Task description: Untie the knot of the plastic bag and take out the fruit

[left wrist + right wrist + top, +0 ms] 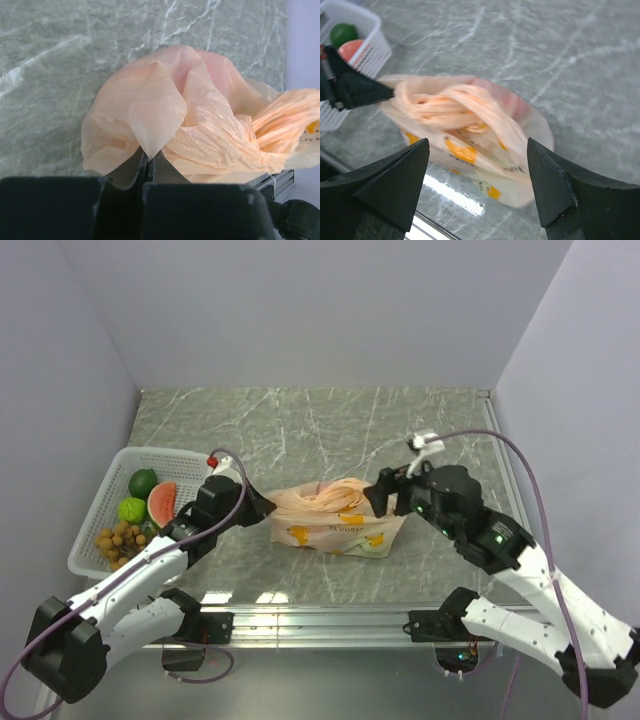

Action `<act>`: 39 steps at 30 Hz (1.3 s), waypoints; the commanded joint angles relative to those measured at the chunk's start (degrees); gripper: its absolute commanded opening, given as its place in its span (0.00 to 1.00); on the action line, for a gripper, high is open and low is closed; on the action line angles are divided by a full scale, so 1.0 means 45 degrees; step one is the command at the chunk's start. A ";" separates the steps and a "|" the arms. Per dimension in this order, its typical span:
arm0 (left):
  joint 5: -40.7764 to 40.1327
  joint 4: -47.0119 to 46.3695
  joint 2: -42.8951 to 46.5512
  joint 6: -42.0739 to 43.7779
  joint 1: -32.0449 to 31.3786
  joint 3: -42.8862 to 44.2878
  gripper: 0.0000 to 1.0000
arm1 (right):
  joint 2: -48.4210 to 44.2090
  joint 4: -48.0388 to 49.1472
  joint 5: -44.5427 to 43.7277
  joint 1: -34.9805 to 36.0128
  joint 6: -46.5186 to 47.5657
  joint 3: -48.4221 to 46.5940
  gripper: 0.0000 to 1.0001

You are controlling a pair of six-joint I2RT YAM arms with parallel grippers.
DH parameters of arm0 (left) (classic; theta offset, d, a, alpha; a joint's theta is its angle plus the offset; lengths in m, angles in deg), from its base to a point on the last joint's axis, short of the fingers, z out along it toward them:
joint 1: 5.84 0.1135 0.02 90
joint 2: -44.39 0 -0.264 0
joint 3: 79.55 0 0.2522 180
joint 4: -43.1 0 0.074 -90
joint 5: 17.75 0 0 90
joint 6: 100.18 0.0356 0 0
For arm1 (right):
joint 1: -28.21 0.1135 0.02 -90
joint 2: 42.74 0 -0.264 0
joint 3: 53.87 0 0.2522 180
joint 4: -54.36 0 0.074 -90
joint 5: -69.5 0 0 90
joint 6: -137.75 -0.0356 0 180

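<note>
While the bench carries everything, the plastic bag serves as landmark, lying at its middle front. Left of the bag stands a white basket with green fruit and a watermelon slice. At the bag's left end, the left gripper has its fingers closed on a fold of the thin film. At the bag's right end, the right gripper hangs with fingers spread wide, gripping nothing. On top of the bag runs the knot, a twisted rope of handles. The film looks light, soft, slippery and easily torn, so hold is best taken on the bunched handles beside the twist. A reddish shape shows faintly through the bag, probably fruit.
</note>
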 commanded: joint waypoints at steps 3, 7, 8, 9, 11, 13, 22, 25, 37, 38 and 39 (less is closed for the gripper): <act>0.0059 0.0365 0.0727 0.0552 -0.0106 0.0132 0.01 | 0.3185 -0.0033 -0.0066 0.1105 0.1959 -0.1748 0.86; -0.0077 0.0483 0.1001 0.0532 -0.0107 0.0073 0.00 | 0.4709 0.0514 -0.1624 0.1125 0.2117 -0.1827 0.85; -0.0233 0.0599 0.1078 0.0512 -0.0126 0.0054 0.00 | 0.5157 0.0650 -0.2171 0.1125 0.2116 -0.1750 0.83; -0.0331 0.0658 0.1137 0.0493 -0.0107 0.0015 0.00 | 0.5374 0.0651 -0.3104 0.1029 0.2039 -0.1749 0.81; -0.0468 0.0891 0.1293 0.0338 -0.0106 -0.0024 0.00 | 0.5629 0.0632 -0.3756 0.0795 0.1727 -0.1730 0.58; -0.1049 0.1087 0.1450 0.0161 -0.0126 -0.0141 0.01 | 0.5378 0.0651 -0.4185 0.0327 0.1318 -0.1671 0.35; -0.1974 0.0760 0.0983 -0.0718 0.0420 0.1047 0.01 | 0.0361 0.3379 -0.2201 -0.2213 -0.0131 -0.0833 0.00; -0.1252 -0.0235 0.0572 -0.0271 0.0421 0.1966 0.03 | -0.0639 0.5276 -0.0033 -0.2215 0.0239 -0.0149 0.00; 0.0002 0.0422 0.1919 0.1215 -0.0630 0.2436 0.99 | -0.0659 0.6412 0.2883 -0.1513 -0.0618 0.3385 0.00; -0.0328 0.0617 0.1764 0.1215 -0.1059 0.2533 0.99 | -0.0814 0.6451 0.2766 -0.1395 -0.0676 0.3852 0.00; -0.0467 0.0909 0.1608 0.1138 -0.1566 0.2766 0.99 | -0.0912 0.6452 0.2649 -0.1259 -0.0716 0.4030 0.00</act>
